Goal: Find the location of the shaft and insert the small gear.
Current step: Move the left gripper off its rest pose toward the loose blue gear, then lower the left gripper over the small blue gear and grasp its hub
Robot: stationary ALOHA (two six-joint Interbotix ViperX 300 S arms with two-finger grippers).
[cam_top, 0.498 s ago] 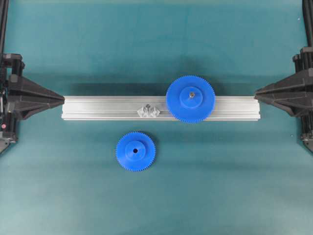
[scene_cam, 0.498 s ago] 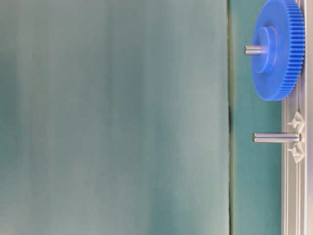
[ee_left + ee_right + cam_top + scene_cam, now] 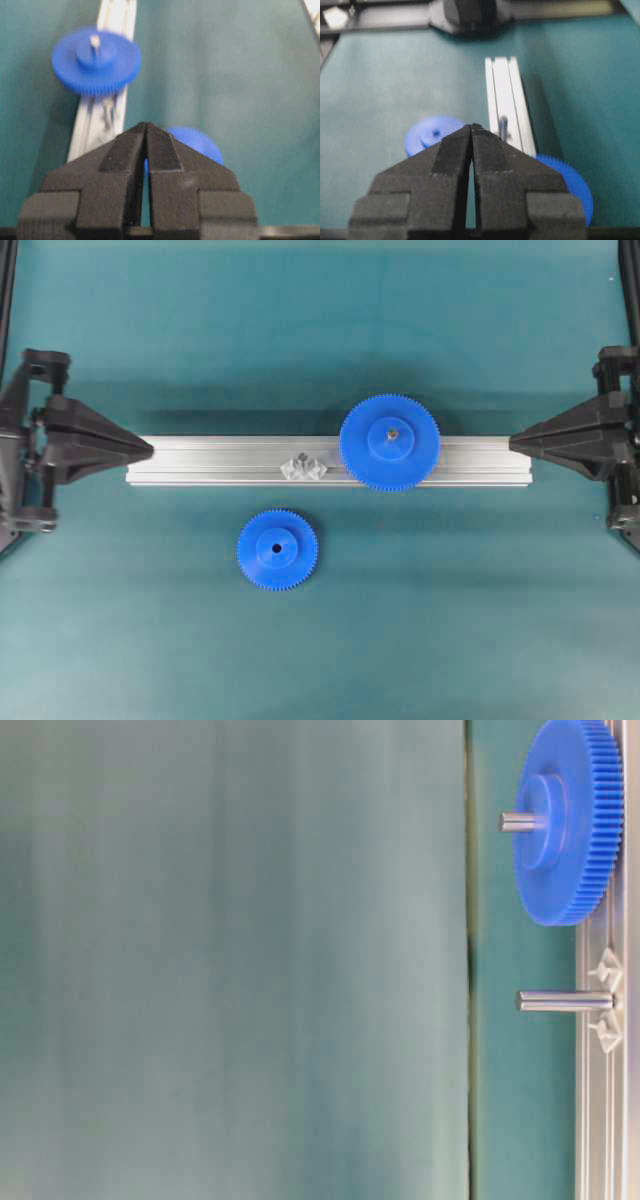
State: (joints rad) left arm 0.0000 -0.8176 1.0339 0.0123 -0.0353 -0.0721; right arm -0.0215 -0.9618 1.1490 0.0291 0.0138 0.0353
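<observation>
In the left wrist view, the small gear is largely hidden behind the left gripper, and the large gear and shaft are blurred. In the right wrist view, the large gear is partly covered by the right gripper, and the shaft is blurred. In the table-level view, the rail is cut off by the right edge. In the overhead view, both arms are cut off by the side edges.

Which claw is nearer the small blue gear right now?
Left. The left claw sits at the rail's left end, up and left of the small gear. The right claw is at the far end, past the big gear.
</observation>
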